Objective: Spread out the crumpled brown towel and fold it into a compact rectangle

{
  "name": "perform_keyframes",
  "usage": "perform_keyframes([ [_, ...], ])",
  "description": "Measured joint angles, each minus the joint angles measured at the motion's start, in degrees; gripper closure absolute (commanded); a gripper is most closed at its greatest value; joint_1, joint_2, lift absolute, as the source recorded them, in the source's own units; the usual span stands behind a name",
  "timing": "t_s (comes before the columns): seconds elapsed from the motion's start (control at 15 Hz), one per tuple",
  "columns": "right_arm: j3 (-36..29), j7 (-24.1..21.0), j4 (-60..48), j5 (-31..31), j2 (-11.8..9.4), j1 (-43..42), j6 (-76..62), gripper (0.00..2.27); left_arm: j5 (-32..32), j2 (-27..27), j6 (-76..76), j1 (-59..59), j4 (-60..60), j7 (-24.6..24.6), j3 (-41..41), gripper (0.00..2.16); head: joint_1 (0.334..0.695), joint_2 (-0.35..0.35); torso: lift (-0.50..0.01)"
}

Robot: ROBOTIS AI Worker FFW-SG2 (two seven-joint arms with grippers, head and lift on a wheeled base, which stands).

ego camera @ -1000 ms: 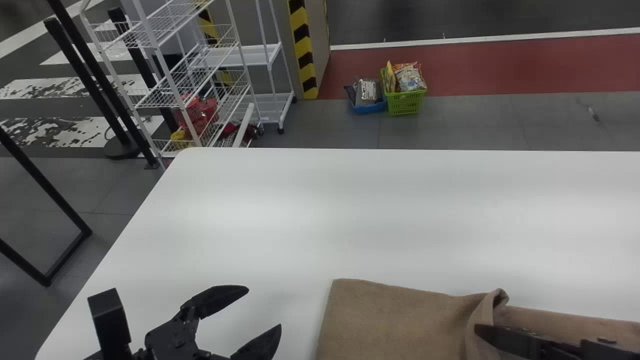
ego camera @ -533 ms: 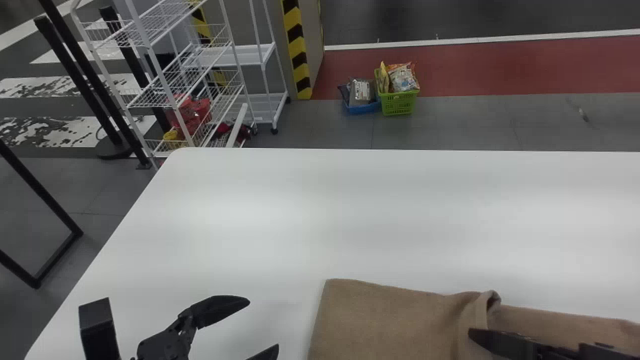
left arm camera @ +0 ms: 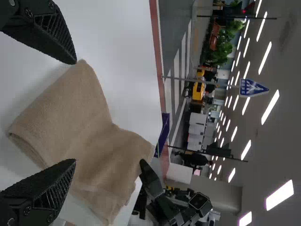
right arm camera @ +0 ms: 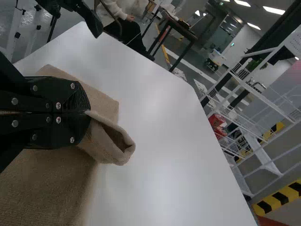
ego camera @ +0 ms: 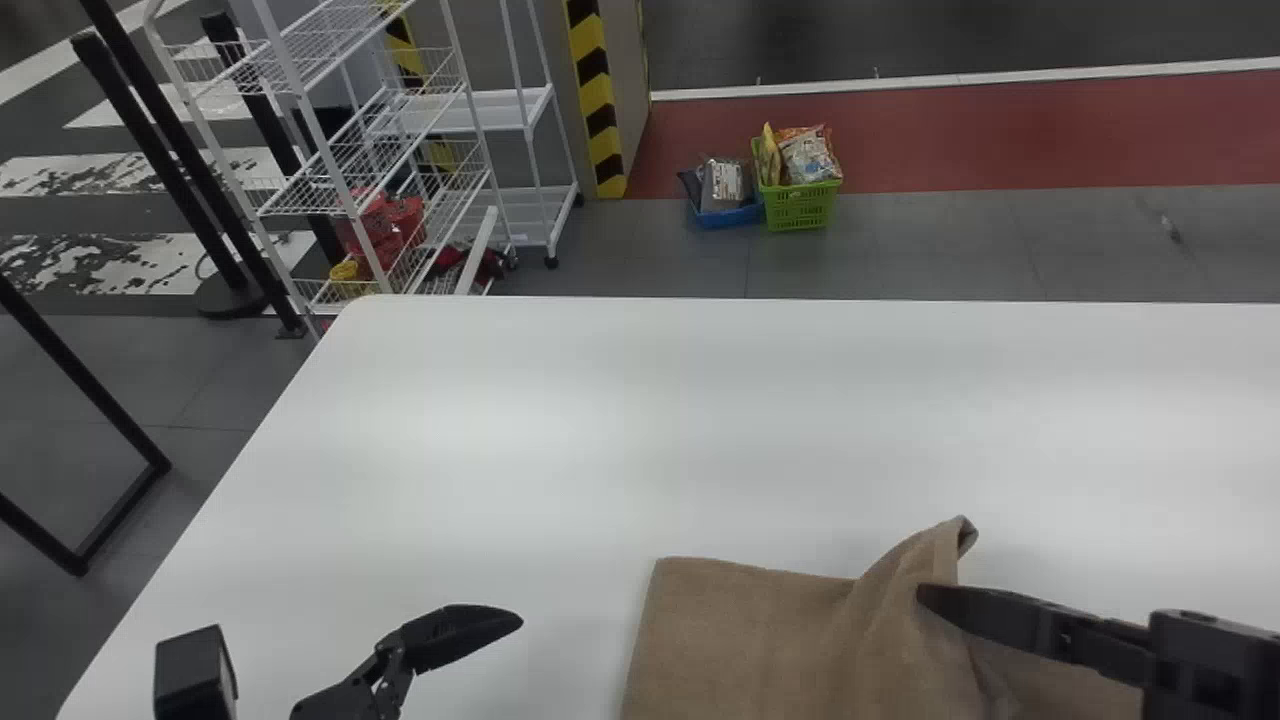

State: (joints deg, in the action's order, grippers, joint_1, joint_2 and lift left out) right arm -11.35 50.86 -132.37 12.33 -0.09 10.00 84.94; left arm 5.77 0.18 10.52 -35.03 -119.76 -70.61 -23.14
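- Table (ego camera: pixel 600 420): white, level; served as the work surface for the whole job.
- Brown towel (ego camera: pixel 740 640): lay at the table's near side, a flat panel at the left and more cloth under and beyond the right gripper. Visible cloth ran mainly left to right. Near edge was cut off in the head view, so the true long axis could not be confirmed.
- Right gripper (ego camera: pixel 922 597): came in from the right, fingers closed together on the cloth at the far edge. Most of the flat panel lay to its left. This was the nearer arm, already in contact.
- Left gripper (left arm camera: pixel 75 112): fingers wide apart, nothing between them; stood off the towel's left side, the flat panel lying between it and the right gripper.
- Raised fold (ego camera: pixel 925 560): stood up at the far edge, just beside the right fingertips, its top curled over. Judged to be the start of a crosswise fold.
- Pinch line: the coming move turned on this. Judged that the held cloth needed to travel leftward over the flat panel; pulling it askew could have left the edges unmatched.
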Motion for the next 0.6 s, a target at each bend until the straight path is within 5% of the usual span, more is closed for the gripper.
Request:
perform_keyframes([
  [0.6, -6.2, -0.5, -7.4, 5.7, 0.0, -0.6, 5.0, 1.23, -0.7, 0.0, -2.5, 2.4, 4.6, 5.6, 3.7, 0.06, 0.695, 0.122, -0.127],
])
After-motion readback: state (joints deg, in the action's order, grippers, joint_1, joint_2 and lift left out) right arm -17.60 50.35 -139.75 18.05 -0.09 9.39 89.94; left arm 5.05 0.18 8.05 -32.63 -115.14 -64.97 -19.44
